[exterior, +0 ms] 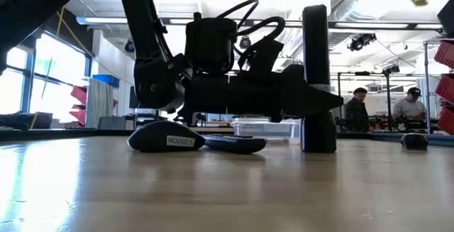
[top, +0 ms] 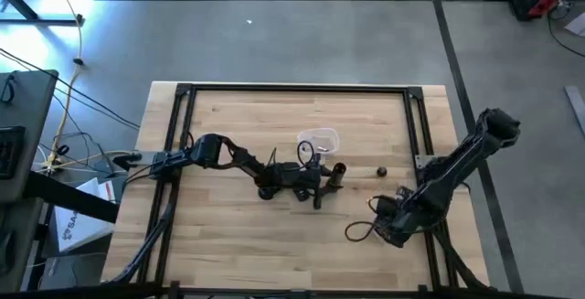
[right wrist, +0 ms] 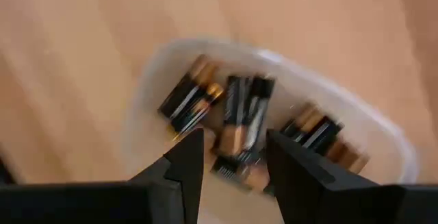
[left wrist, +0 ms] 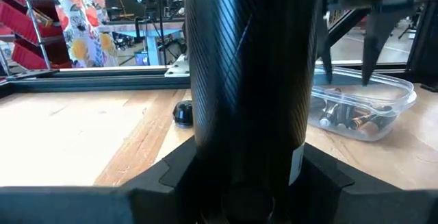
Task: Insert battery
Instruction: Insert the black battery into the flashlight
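Several small, stiff black-and-copper batteries (right wrist: 188,101) in clear plastic tub (right wrist: 171,49) | light, slick, take mid-barrel | right claw (right wrist: 234,142) spread, empty | left claw (left wrist: 246,176) clamps upright black cylinder (left wrist: 250,59)

pale smooth wooden table (top: 228,235), clear glossy plastic tub (left wrist: 397,97), shiny batteries (right wrist: 239,125).

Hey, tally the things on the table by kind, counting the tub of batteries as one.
Clear battery tub: 1
Computer mouse: 1
Flat dark piece: 1
Black cylinder: 1
Small dark knob: 1
Total: 5
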Tool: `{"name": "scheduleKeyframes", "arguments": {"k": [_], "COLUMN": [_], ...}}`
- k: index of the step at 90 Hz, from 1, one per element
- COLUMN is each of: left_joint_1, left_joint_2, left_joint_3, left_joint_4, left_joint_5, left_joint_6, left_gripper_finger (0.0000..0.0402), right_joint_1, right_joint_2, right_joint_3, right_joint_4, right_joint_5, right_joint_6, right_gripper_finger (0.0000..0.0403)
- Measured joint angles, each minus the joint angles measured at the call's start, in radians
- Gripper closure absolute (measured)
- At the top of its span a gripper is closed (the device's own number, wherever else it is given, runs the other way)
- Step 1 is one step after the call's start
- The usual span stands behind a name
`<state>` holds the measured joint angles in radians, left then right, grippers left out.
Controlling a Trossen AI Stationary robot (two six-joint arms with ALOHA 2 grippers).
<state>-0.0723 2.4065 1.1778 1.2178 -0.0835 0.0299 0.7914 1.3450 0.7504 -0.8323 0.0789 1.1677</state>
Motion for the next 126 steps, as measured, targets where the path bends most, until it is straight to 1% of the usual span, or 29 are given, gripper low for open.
{"name": "scheduleKeyframes", "arguments": {"k": [13, 39, 72, 83, 110, 117, 126], "left_joint_1": [0.0, 0.0, 0.0, 0.0, 0.0, 0.0, 0.0], "left_joint_2": [0.0, 0.0, 0.0, 0.0, 0.0, 0.0, 0.0], "left_joint_3": [0.0, 0.0, 0.0, 0.0, 0.0, 0.0, 0.0], "left_joint_4": [0.0, 0.0, -0.001, -0.001, -0.001, -0.001, -0.001], "left_joint_5": [0.0, 0.0, 0.001, 0.002, 0.002, 0.002, 0.002], "left_joint_6": [0.0, -0.001, -0.001, -0.001, -0.001, -0.001, -0.002], "left_gripper_finger": [0.025, 0.025, 0.025, 0.025, 0.025, 0.025, 0.025], "right_joint_1": [-0.007, -0.012, -0.01, -0.004, 0.01, 0.01, 0.011], "right_joint_2": [0.059, 0.126, 0.15, 0.149, 0.148, 0.144, 0.144], "right_joint_3": [0.0, 0.0, -0.002, -0.002, -0.006, -0.022, -0.035], "right_joint_4": [0.046, 0.088, 0.095, 0.094, 0.077, 0.102, 0.105], "right_joint_5": [0.05, 0.051, 0.052, 0.066, 0.067, 0.069, 0.069], "right_joint_6": [-0.047, -0.08, -0.129, -0.132, -0.148, -0.148, -0.126], "right_gripper_finger": [0.0281, 0.0281, 0.0283, 0.0301, 0.0376, 0.0384, 0.0385]}}
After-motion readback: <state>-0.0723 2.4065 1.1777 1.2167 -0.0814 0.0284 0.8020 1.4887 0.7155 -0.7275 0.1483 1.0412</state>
